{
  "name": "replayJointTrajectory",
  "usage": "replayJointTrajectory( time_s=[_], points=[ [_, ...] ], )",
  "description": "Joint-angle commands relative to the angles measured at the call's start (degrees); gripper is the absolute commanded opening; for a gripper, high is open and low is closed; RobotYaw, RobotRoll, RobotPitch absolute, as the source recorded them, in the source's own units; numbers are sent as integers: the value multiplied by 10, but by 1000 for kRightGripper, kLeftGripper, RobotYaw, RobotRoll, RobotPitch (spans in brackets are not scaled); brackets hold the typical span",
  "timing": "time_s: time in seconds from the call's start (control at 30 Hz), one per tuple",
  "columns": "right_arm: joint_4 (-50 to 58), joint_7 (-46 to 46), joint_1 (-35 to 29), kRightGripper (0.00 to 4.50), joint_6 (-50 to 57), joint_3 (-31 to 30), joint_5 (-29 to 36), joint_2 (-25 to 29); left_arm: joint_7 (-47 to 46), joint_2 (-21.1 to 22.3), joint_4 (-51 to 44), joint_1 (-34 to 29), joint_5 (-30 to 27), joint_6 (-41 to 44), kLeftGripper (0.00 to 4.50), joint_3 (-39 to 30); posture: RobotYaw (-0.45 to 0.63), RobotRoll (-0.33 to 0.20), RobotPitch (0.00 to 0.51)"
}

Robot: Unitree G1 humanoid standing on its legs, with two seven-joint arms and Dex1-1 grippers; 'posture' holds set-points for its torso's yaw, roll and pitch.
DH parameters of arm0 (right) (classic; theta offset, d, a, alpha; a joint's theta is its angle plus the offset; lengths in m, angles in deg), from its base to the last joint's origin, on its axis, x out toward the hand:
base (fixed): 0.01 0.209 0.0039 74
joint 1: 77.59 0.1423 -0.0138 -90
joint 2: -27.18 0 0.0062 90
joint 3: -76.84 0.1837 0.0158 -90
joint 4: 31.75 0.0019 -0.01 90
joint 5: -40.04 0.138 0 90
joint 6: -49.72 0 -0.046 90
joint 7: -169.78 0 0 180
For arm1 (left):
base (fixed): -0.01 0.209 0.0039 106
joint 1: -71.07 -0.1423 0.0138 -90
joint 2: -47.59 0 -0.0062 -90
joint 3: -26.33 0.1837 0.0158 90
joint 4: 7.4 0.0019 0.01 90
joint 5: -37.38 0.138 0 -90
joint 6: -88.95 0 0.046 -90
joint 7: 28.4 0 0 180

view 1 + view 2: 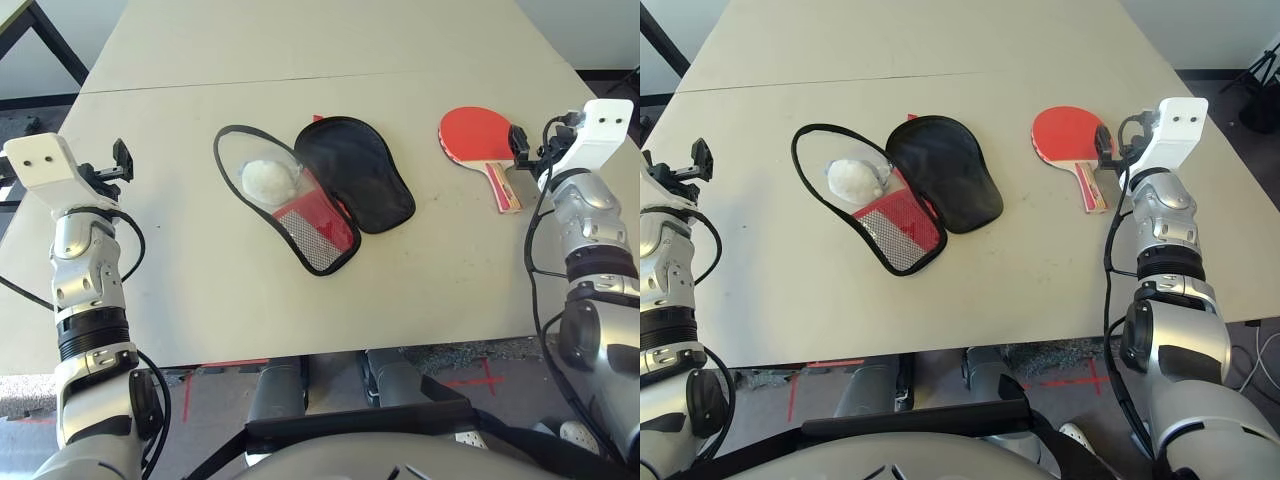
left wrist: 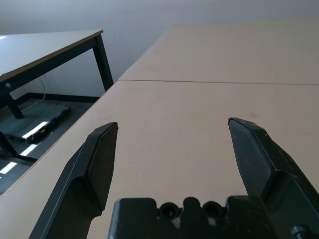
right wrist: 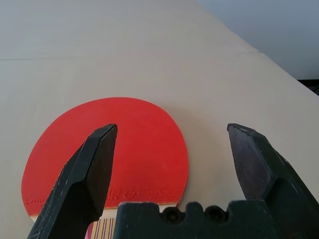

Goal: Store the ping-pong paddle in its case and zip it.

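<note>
ping-pong paddle (image 1: 478,136) flat on table (image 1: 300,60), looks light, stiff, best gripped by handle | right gripper (image 3: 172,149) spread wide above handle | left gripper (image 2: 172,149) spread, holding nothing | case (image 1: 330,190) unzipped, soft

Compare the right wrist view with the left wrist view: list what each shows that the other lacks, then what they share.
Right wrist view alone: the ping-pong paddle, red face up, lying flat below the open right gripper. Left wrist view alone: the open left gripper, a second table with black legs beside it, and the floor. Both: the beige table top and a pale wall behind.
</note>
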Motion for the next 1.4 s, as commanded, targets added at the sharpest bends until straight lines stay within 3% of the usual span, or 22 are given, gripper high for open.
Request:
replayJointTrajectory(
  time_s=[0.03, 0.2, 0.33, 0.4, 0.6, 0.8, 0.93, 1.13, 1.27, 1.4],
  points=[
    [-16, 6, 1, 4431, -11, 7, 1, 0, 1, 6, 4, -3, 2, -3, 4435, -5, 90, 0, 156],
    [-21, 10, 6, 4431, -16, 7, -1, 2, 5, 7, -3, -5, -3, 0, 4435, -7, 81, 0, 164],
    [-18, 12, 3, 4431, -12, 6, -3, 7, 78, 4, -87, -4, -56, 11, 4435, 6, 77, 0, 179],
    [-15, 10, 1, 4431, -10, 6, -3, 9, 88, 5, -129, 0, -76, 45, 4435, 13, 77, 0, 179],
    [20, 5, -12, 4431, 7, 5, 0, 14, 197, 33, -295, 48, -218, 212, 4435, 82, 42, 0, 173],
    [91, 6, -35, 4431, 60, -8, -6, 12, 268, 43, -341, 63, -234, 264, 4435, 158, 14, 0, 162],
    [229, 12, -68, 4431, 215, -32, -2, 14, 327, 43, -353, 55, -215, 270, 4435, 228, -11, 0, 160],
    [411, 28, -77, 4431, 523, -57, 14, 30, 347, 31, -339, 60, -195, 259, 4435, 255, -43, 0, 159],
    [436, 32, -38, 4431, 682, -71, 17, 39, 357, 28, -334, 64, -185, 259, 4435, 265, -48, 0, 158],
    [415, 28, -2, 4431, 737, -91, 5, 42, 377, 34, -339, 60, -174, 256, 4435, 275, -47, 0, 157]
  ],
)
